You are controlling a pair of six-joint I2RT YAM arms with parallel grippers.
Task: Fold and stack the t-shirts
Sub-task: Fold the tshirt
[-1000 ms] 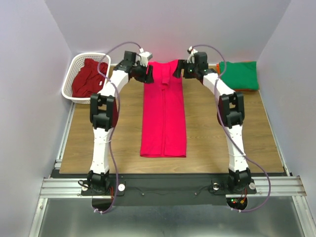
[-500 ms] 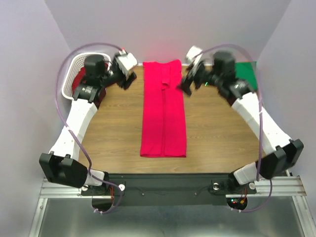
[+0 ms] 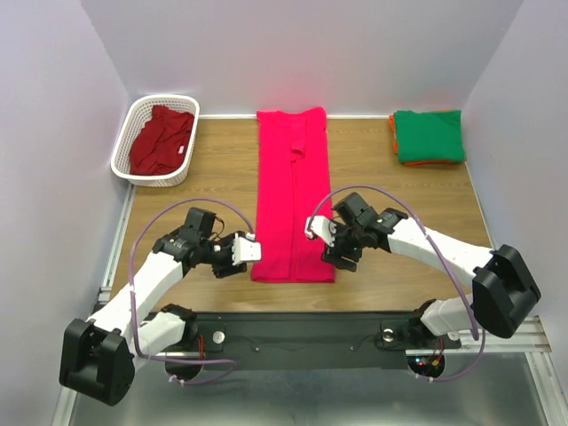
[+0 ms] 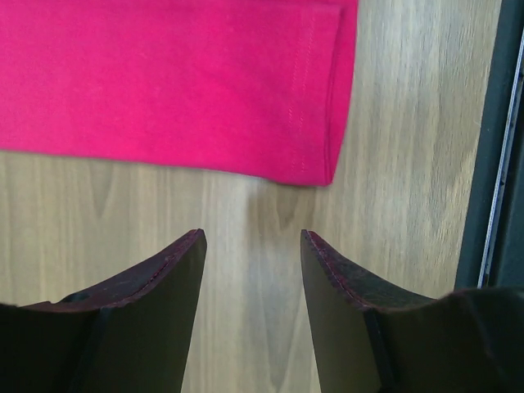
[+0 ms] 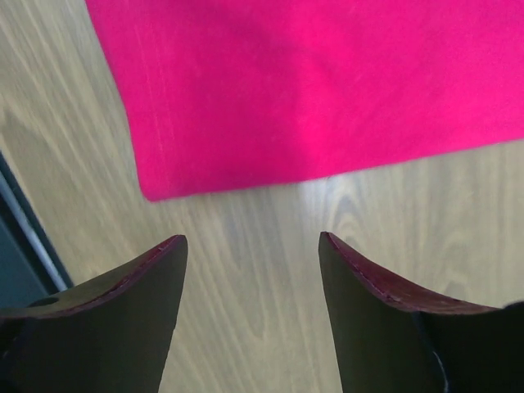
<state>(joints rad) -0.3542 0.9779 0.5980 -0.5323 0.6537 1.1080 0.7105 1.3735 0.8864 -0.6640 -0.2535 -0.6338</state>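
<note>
While both arms reach in low at its near end, the long folded bright pink-red cloth t-shirt (image 3: 293,195) is in neither claw. It lies flat as a narrow strip on the wooden tabletop (image 3: 204,186), with the stitched hem at the near end.

Left claw (image 3: 256,253): just off the shirt's near-left corner, pointing at it. In the left wrist view the dark fingers (image 4: 155,278) are spread, with only bare wood between them. The shirt's corner (image 4: 323,164) is just ahead of the tips, not touching. Open, holding nothing.

Right claw (image 3: 333,253): just off the shirt's near-right corner, mirroring the left. In the right wrist view the fingers (image 5: 368,286) are spread wide over bare wood, and the shirt's side edge (image 5: 270,176) runs across just ahead of the tips. Open, holding nothing.

Other shirts, all placed from the pink-red one:
- The darker crimson cloth t-shirt (image 3: 160,142) is crumpled inside the white lattice plastic basket (image 3: 133,170), well left of the far end.
- The folded green cloth t-shirt (image 3: 429,135) is well right of the far end. It sits on top of an orange cloth t-shirt (image 3: 393,142), of which only a thin rim shows along the green one's left and near edges.
</note>
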